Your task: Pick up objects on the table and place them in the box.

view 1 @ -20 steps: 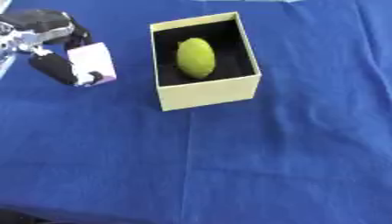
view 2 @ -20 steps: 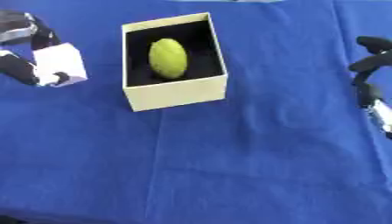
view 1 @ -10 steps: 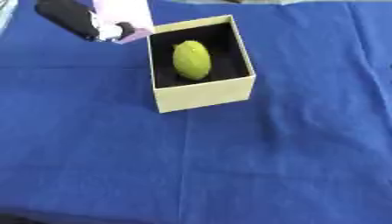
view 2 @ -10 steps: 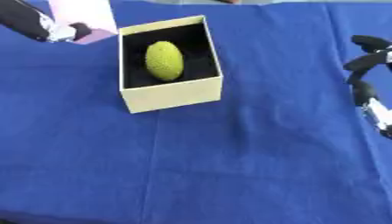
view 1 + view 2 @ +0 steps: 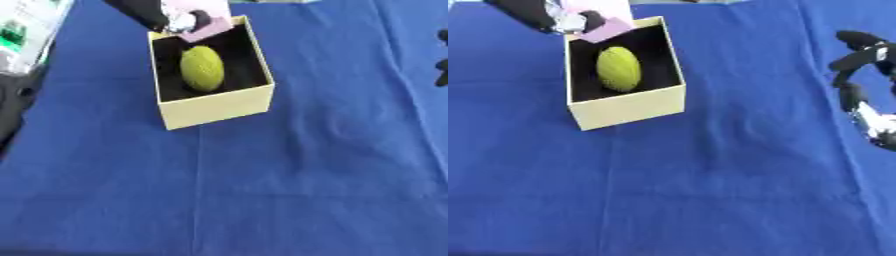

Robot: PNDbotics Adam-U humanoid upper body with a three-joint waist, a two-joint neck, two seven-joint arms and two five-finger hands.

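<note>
- Hanging over the far rim of the box, a small pale pink-and-white block sits in the left hand, whose fingers are curled round it; the block's lower corner dips just inside the opening at about 12 o'clock of the box.
- The box is an open cream-yellow carton with a dark inside, standing on the surface toward 11 o'clock of the view, turned slightly askew.
- A yellow-green oval object lies on the box floor, its long side running from near wall to far wall, roughly centred, apart from the walls and from the block above it.
- The left hand comes in from the upper left corner, black with a silver patch near the block; it stays above the box's far left corner and I cannot tell whether it touches the rim.
- The right hand shows at the right edge at about 3 o'clock, well apart from the box, black with pale parts lower down; its fingers are curved and hold nothing, hanging over bare cloth.
- The surface is covered with a deep blue cloth, faintly creased, with nothing lying on its near half.
- At the left edge, around 9 to 10 o'clock, a pale blurred thing with a green spot and a dark shape below it show; what they are cannot be made out.
</note>
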